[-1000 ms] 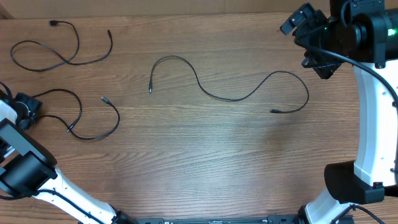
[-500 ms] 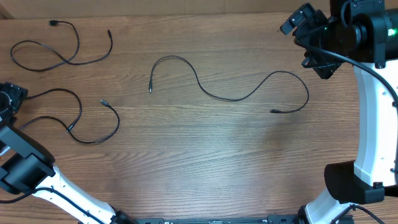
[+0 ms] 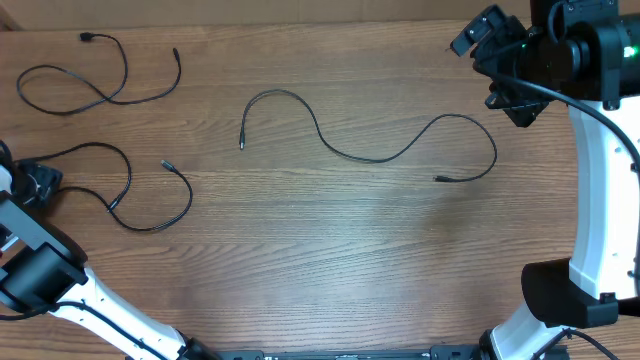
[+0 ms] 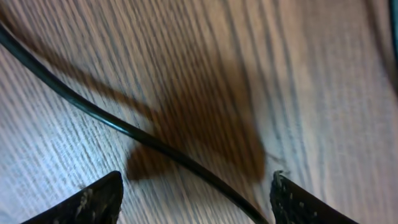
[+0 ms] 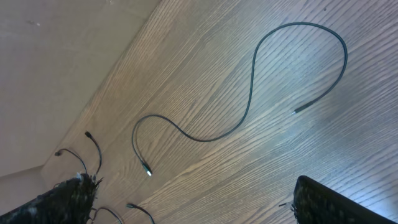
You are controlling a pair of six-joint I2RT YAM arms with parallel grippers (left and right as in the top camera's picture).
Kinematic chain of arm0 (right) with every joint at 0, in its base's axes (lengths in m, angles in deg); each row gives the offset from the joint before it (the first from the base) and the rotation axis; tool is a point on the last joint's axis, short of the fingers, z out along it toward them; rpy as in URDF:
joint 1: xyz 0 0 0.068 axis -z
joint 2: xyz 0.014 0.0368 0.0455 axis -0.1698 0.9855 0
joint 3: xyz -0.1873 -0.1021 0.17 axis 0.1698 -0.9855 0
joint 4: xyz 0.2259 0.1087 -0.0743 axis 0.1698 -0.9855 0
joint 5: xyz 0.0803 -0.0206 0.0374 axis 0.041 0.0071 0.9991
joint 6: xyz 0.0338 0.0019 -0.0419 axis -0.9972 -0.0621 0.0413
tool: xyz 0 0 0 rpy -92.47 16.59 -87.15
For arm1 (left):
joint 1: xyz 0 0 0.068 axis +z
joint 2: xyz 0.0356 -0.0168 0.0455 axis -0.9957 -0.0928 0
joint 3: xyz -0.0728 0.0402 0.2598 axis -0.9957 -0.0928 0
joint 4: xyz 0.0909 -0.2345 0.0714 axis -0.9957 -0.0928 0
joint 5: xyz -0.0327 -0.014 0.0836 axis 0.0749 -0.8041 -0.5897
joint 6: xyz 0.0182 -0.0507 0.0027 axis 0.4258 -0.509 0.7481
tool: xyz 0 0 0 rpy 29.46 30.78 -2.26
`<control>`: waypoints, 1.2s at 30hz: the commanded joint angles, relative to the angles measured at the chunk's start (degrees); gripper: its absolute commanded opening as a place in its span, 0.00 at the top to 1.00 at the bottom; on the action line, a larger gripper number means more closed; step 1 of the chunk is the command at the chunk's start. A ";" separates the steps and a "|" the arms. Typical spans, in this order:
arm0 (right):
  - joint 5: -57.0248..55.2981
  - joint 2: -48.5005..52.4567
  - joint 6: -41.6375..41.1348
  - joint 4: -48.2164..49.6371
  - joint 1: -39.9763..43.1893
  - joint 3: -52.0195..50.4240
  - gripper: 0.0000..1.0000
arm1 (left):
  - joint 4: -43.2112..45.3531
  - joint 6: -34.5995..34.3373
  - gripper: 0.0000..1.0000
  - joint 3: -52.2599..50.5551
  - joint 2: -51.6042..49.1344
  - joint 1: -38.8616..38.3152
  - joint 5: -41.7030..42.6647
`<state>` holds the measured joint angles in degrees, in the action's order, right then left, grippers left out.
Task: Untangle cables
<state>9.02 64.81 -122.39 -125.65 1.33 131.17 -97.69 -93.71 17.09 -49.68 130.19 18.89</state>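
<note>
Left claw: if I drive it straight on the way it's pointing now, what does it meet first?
Probably the cable: in the wrist view it runs slantwise across the open gap of the left claw, lying on the table. How far above it the claw hangs is unclear.

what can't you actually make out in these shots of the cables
Left wrist view: the cable by the left jaws is a blur; both ends leave the frame.
Overhead: the left jaws hide one end of the lower-left cable.
Right wrist view: the two far cables are tiny, one cut by the bottom edge.
</note>
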 commanded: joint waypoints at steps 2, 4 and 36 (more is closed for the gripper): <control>0.28 -1.11 0.26 0.11 -0.17 0.17 0.00 | 4.52 0.09 0.27 -3.19 -0.28 0.37 -1.20; 0.31 -1.11 0.26 0.11 -0.17 0.00 0.00 | 6.71 1.40 0.32 -3.74 -0.28 0.37 0.68; 0.13 -1.11 0.07 0.39 -0.17 -6.62 0.00 | 7.08 5.70 0.12 11.21 -0.79 -4.50 32.39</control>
<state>9.04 64.81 -122.37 -125.63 1.33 125.03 -90.19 -88.90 27.05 -50.73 127.79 41.16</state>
